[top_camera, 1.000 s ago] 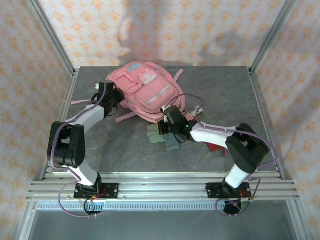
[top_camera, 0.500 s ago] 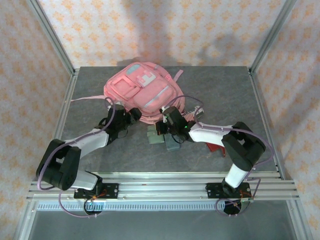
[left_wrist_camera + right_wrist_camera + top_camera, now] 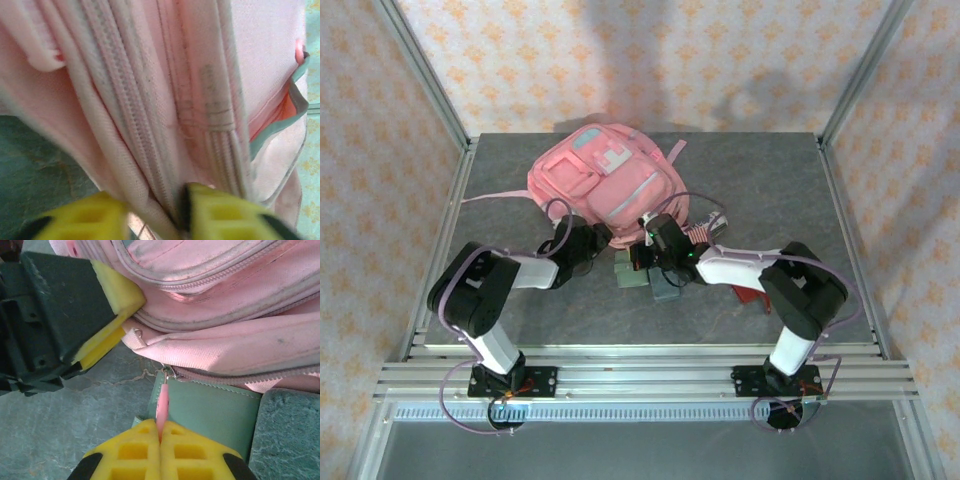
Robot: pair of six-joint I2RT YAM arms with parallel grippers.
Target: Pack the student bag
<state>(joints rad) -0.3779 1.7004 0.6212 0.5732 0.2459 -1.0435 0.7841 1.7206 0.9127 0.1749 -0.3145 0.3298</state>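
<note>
Nearest, the right tool (image 3: 161, 430) is pressed together on the pink zip pull (image 3: 162, 400), as before. The left tool (image 3: 154, 200) has swung in from the left side of the backpack (image 3: 605, 180) and now pinches a fold of its near seam — just beside the right one. The backpack lies flat on the desk (image 3: 760, 180), toward the far side. With the fabric braced, the zip can likely be drawn open — packing itself has not begun.
</note>
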